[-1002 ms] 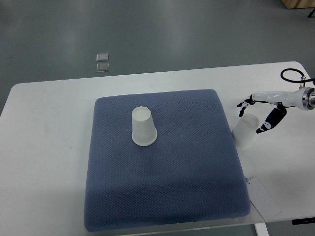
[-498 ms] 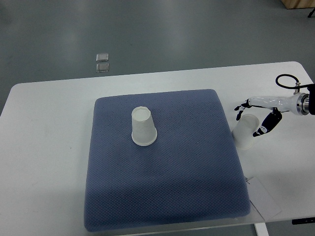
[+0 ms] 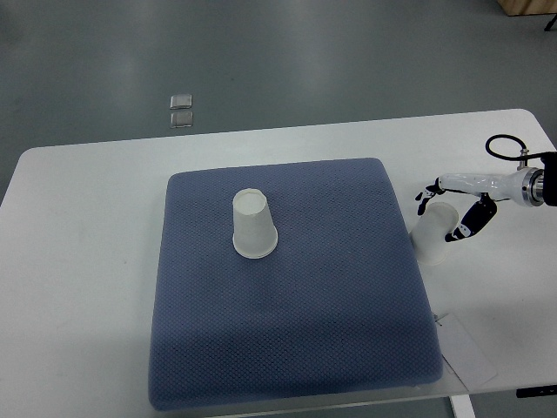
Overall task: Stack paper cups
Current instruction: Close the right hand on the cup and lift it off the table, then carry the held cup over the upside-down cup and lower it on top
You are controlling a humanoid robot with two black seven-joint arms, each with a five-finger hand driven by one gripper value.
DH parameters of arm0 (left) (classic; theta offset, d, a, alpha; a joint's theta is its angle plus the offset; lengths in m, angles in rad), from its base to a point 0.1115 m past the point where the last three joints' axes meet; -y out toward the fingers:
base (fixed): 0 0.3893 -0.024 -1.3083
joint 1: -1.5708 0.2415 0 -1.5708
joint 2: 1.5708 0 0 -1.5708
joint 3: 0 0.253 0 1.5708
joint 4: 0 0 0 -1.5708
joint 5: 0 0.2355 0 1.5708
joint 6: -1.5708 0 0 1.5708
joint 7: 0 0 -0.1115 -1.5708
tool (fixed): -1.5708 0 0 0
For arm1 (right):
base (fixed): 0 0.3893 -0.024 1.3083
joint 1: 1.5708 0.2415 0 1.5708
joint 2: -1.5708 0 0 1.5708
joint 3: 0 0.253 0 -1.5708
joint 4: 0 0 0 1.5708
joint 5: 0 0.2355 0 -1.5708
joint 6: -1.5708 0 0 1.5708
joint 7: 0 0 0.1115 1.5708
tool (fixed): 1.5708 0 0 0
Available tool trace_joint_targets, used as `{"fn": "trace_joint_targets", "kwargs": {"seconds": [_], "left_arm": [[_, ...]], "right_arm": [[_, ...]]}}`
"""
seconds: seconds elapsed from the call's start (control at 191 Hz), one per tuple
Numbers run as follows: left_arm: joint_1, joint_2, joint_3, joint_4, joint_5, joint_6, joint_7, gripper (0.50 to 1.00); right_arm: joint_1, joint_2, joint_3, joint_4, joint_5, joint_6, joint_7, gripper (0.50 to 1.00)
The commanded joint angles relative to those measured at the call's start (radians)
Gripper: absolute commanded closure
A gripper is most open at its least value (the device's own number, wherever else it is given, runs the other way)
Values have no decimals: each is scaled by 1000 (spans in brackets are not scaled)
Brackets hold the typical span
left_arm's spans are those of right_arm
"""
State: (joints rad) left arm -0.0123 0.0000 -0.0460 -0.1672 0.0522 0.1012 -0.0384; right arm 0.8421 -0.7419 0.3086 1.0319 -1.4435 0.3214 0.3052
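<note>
One white paper cup (image 3: pixel 254 225) stands upside down on the blue mat (image 3: pixel 296 331), left of its centre. A second white paper cup (image 3: pixel 432 239) stands upside down on the white table just off the mat's right edge, leaning slightly. My right hand (image 3: pixel 440 215) reaches in from the right edge and straddles the top of this second cup. Its dark fingertips (image 3: pixel 424 196) sit at the cup's upper left and the thumb at its right side. The fingers are spread and I see no firm grip. The left arm is out of view.
The white table (image 3: pixel 87 261) carries the mat. A sheet of paper (image 3: pixel 466 353) lies at the mat's lower right corner near the table edge. A black cable loops by the right wrist (image 3: pixel 500 144). Two small clear objects (image 3: pixel 181 111) lie on the floor beyond the table.
The right hand has shifted slightly left and down, settling closer around the top of the right cup. Both cups stayed where they were.
</note>
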Motion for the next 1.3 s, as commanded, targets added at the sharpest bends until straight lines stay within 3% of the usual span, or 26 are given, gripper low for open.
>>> {"fn": "trace_joint_targets", "kwargs": {"seconds": [0.0, 0.236, 0.289, 0.404, 0.624, 0.934, 1.133, 1.296], "left_arm": [[0, 0, 0, 0, 0, 0, 0, 500], [0, 0, 0, 0, 0, 0, 0, 500], [0, 0, 0, 0, 0, 0, 0, 500], [0, 0, 0, 0, 0, 0, 0, 500], [0, 0, 0, 0, 0, 0, 0, 500], [0, 0, 0, 0, 0, 0, 0, 500], [0, 0, 0, 0, 0, 0, 0, 500], [0, 0, 0, 0, 0, 0, 0, 500]], "right_arm": [[0, 6, -6, -7, 0, 1, 0, 687], [0, 27, -16, -33, 0, -1, 2, 756], [0, 27, -16, -38, 0, -1, 2, 807], [2, 27, -16, -39, 0, -1, 3, 1000], [22, 7, -8, -33, 3, 1, 8, 1000], [218, -63, 4, 34, 21, 39, 12, 1000], [394, -33, 7, 74, 55, 108, 6, 1000], [543, 85, 6, 73, 84, 197, 0, 1000]]}}
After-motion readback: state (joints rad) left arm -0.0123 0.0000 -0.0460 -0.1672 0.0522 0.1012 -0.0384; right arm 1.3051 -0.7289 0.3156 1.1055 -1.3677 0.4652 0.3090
